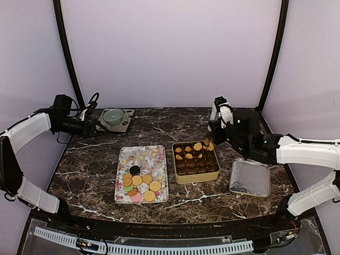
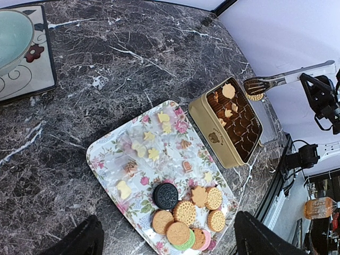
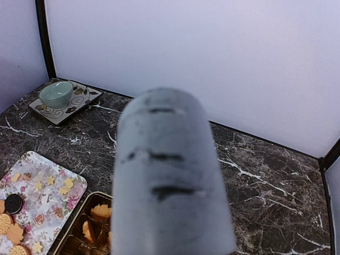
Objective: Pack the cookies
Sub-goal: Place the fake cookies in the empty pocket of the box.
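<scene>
- Dark marble table (image 1: 85, 170) with white veins, under everything.
- Left arm lifted at the far left. Left gripper (image 1: 89, 127) off the table, just beside the mat. Fingers (image 2: 79, 239) spread wide, nothing between them.
- Right arm stretched in from the right. Right gripper (image 1: 219, 125) above the far right corner of the tin, clamped narrow on the handle of the tongs. Own fingers hidden in the right wrist view behind that blurred grey handle.
- Flower-patterned tray (image 1: 142, 153) at the middle of the table, long side running near to far.
- Gold square tin (image 1: 197, 179) just right of the tray, lined with brown paper cups.
- Silver lid (image 1: 249, 178) on the table right of the tin, apart from it.
- Patterned mat (image 1: 126, 126) at the far left, with a pale green bowl (image 1: 113, 115) on it.
- Tongs (image 2: 276, 82) slanting down from the right gripper, one golden cookie (image 2: 255, 97) at their tips by the tin's far right corner.
- Cookies (image 1: 141, 183) clustered on the near end of the tray: mostly golden rounds, one dark sandwich round, a pink and a green among them. A few more golden ones in the tin's far cups.
</scene>
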`<action>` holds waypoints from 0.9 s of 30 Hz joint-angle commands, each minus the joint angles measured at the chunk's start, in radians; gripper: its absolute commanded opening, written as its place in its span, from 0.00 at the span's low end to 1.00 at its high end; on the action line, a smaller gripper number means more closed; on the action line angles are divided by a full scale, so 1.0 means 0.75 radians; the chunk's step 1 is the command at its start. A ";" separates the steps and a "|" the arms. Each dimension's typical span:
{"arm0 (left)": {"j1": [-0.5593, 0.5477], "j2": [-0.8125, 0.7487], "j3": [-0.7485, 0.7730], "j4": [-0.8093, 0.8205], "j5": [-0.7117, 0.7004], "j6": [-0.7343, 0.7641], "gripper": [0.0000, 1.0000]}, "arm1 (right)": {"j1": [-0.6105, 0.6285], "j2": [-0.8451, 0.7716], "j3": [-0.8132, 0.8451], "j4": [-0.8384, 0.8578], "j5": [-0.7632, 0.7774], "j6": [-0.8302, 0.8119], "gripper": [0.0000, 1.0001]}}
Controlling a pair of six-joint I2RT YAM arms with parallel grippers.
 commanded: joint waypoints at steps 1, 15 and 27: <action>0.009 -0.006 0.037 -0.022 0.023 -0.003 0.88 | -0.043 -0.039 -0.057 0.075 -0.012 0.013 0.18; 0.008 -0.004 0.042 -0.024 0.011 -0.005 0.88 | -0.087 0.021 -0.060 0.129 -0.124 0.019 0.17; 0.011 0.010 0.046 -0.021 0.011 -0.007 0.88 | -0.086 0.026 -0.068 0.118 -0.175 0.023 0.21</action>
